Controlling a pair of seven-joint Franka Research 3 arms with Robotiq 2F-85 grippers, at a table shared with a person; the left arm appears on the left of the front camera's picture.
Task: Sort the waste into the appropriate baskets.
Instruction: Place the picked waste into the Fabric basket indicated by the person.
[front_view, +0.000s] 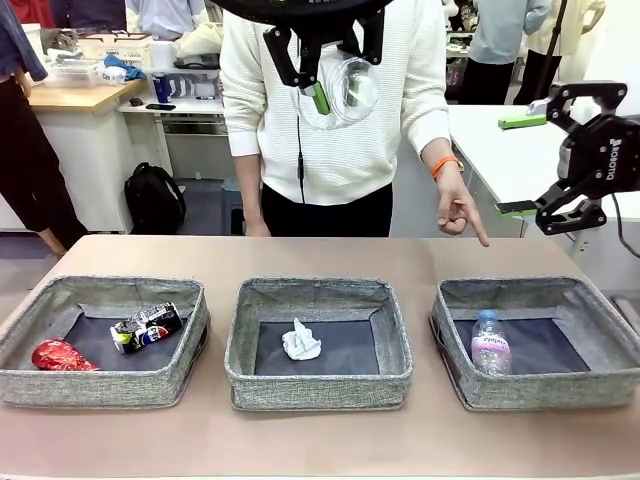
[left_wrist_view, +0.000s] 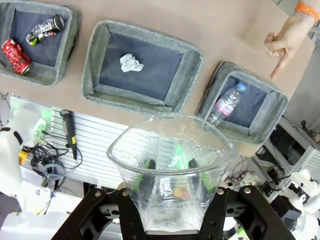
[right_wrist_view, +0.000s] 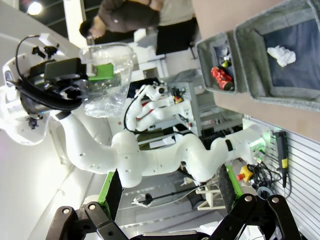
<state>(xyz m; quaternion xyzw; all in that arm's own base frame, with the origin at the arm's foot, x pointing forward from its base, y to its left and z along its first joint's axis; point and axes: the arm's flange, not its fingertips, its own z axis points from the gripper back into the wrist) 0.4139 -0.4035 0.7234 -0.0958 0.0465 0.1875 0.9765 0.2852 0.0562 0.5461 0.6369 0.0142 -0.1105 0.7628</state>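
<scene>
Clear plastic container (front_view: 345, 92): held high above the table at the top of the front view, in front of the person's white sweater; seen mouth-first in the left wrist view (left_wrist_view: 172, 175).
Left gripper (front_view: 320, 85): clamped on the clear plastic container, green pads (left_wrist_view: 181, 156) visible through the wall; exact contact points are hard to read through the plastic.
Right gripper (front_view: 522, 165): raised at the right edge of the front view, jaws spread wide, nothing between them; green pads (right_wrist_view: 111, 192) well apart in the right wrist view.
Left basket (front_view: 30, 315): red can (front_view: 60, 356) and dark multicoloured can (front_view: 146, 327) are lying inside, near each other.
Middle basket (front_view: 318, 292): small white paper ball (front_view: 301, 341) is sitting on the dark bottom, about centre.
Right basket (front_view: 590, 300): pink-labelled clear bottle (front_view: 490, 343) is lying inside, toward its left side.
Person's hand (front_view: 460, 212): orange wristband (front_view: 445, 164) worn; index finger pointed down over the table behind the right basket.
Table (front_view: 320, 440): brown top, three baskets set in a row across it.
</scene>
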